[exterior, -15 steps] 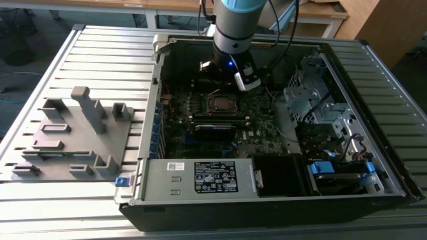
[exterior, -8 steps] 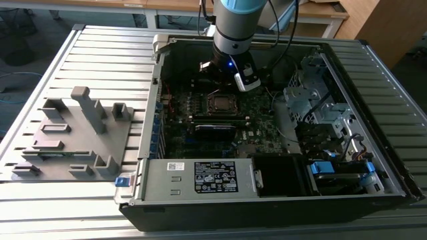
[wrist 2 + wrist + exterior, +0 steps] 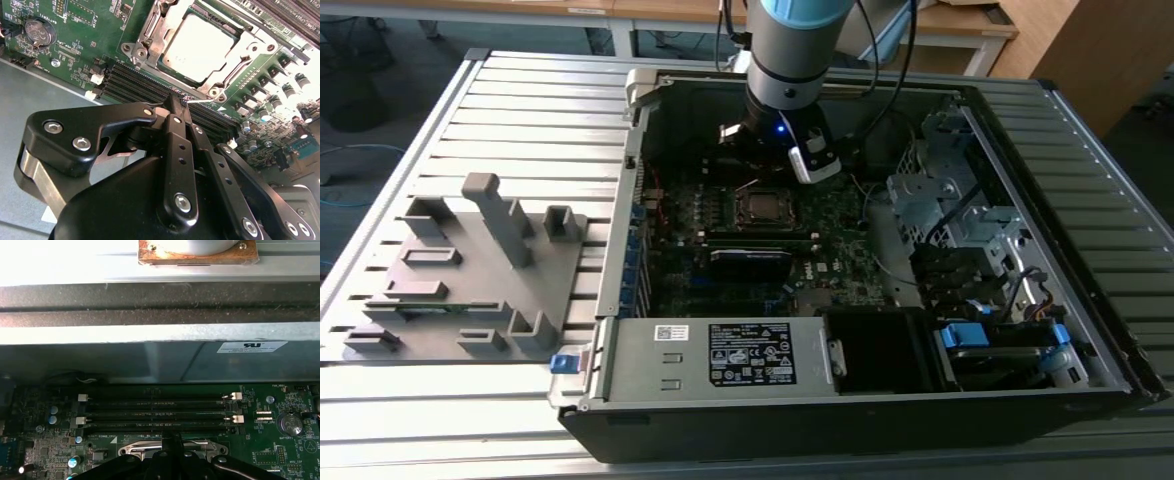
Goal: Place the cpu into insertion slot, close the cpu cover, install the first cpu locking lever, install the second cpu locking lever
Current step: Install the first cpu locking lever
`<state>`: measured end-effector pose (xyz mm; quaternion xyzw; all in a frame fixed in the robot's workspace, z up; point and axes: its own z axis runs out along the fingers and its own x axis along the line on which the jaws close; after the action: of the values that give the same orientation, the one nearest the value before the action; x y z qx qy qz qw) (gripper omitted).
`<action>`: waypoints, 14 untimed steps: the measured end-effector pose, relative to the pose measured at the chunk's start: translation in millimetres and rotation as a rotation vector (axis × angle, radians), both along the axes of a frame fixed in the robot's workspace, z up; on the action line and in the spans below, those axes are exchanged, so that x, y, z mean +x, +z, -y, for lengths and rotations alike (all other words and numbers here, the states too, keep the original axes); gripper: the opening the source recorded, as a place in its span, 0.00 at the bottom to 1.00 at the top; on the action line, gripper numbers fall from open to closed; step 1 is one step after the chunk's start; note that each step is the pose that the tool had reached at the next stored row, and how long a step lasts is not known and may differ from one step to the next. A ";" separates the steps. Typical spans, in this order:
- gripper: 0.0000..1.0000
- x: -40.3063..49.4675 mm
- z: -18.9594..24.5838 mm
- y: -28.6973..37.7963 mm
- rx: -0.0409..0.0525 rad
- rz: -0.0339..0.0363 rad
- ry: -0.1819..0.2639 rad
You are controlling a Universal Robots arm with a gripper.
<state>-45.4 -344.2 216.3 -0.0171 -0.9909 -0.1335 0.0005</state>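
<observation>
— What does the computer case [image 3: 854, 428] hold?
— The motherboard [image 3: 834, 280], and a labelled power box [image 3: 720, 355] against one end wall.
— And the cpu?
— The cpu [image 3: 200, 47] lies in its socket on the motherboard, just beside the memory slots [image 3: 155, 413], with the cpu cover [image 3: 152, 32] folded flat around it.
— The claw?
— The gripper [image 3: 176, 100] is clenched, fingertips pressed together at the socket's edge by a thin wire lever [image 3: 202, 100]. Whether they pinch it, I cannot tell.
</observation>
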 end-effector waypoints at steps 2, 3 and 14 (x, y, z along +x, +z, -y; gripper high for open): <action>0.10 0.0 0.0 -0.2 0.0000 0.0000 0.000; 0.10 0.0 0.0 -0.4 0.0002 0.0001 0.000; 0.10 0.0 0.0 -2.4 -0.0001 0.0000 0.000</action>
<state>-45.4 -344.2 214.0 -0.0171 -0.9909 -0.1335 0.0005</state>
